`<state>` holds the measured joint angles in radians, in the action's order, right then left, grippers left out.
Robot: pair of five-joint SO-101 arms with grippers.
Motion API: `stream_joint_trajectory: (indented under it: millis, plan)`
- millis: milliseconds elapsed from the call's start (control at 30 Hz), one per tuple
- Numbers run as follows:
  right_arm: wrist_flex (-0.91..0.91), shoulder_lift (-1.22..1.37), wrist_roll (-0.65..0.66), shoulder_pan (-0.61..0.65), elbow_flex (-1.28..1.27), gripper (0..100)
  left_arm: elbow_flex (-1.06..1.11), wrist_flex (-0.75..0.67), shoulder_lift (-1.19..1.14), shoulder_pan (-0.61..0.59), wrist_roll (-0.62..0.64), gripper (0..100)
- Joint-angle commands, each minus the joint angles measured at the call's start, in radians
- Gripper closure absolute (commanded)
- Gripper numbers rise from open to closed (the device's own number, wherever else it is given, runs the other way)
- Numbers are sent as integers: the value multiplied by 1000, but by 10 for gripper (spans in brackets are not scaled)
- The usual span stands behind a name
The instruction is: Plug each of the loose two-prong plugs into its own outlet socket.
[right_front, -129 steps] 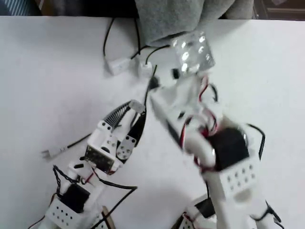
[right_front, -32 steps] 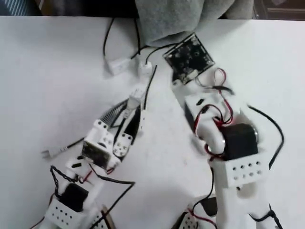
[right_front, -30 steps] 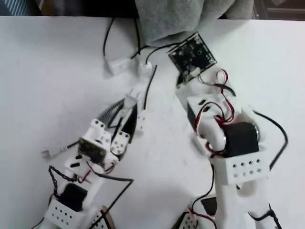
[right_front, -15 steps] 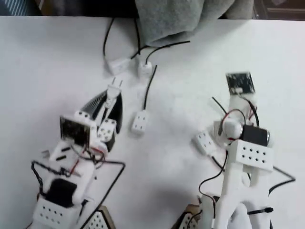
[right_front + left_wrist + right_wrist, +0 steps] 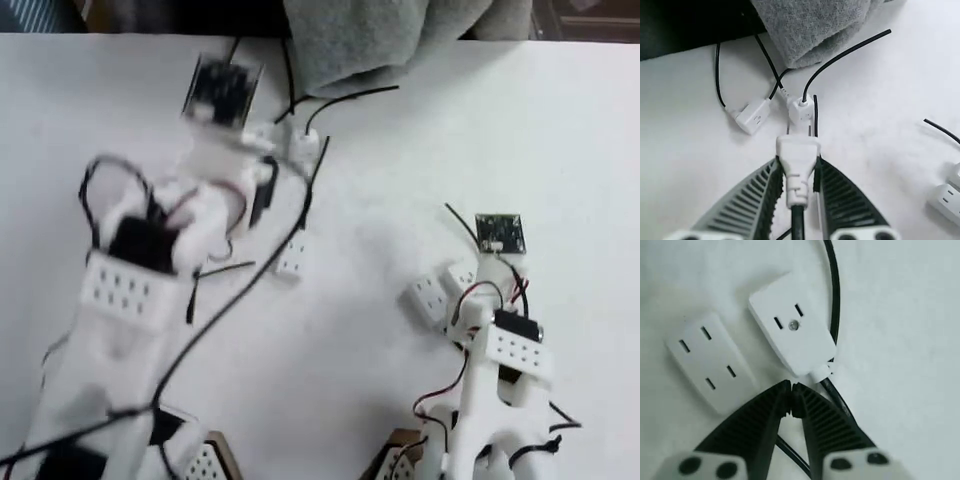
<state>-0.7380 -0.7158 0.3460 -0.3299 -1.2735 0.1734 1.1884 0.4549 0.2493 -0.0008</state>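
Step in hand (judged): mate the held plug with a free socket on the table (image 5: pixel 560 140). The grey cloth (image 5: pixel 815 25) lies far beyond the left fingertips, over some cords; stop the approach short of it. The left gripper (image 5: pixel 797 167) grasps the white two-prong plug (image 5: pixel 798 150) by its body, one finger on each flat side, prongs projecting past the fingertips. The right gripper (image 5: pixel 790 399) is clenched on nothing. Beside its tips lies a double socket block (image 5: pixel 710 360); just ahead of them, a single outlet socket (image 5: pixel 792 337) on a black cord. Ahead of the left fingertips and off to one side lies a slotted outlet socket (image 5: pixel 754 115); directly ahead, a smaller white cord fitting (image 5: pixel 801 107), face unreadable. Square the prongs to the slots before pressing: a loose socket will likely slide, so bracing it with the right gripper is advisable
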Motion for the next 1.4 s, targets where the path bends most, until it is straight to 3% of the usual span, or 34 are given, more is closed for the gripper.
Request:
stream_joint_trajectory:
  millis: [0,300,367,1033,1367]
  plan:
    - [25,-5,0,-2,-2,980,-347,190,-205,-5,11,975]
    - [27,1,0,-2,-2,980,-919,585,-760,-4,15,975]
    - [27,1,2,-2,-2,980,-974,603,-846,-10,14,976]
    - [30,-4,2,-4,-3,980,-589,597,-869,84,55,975]
    - [30,-4,2,-5,-3,980,-566,575,-872,162,127,974]
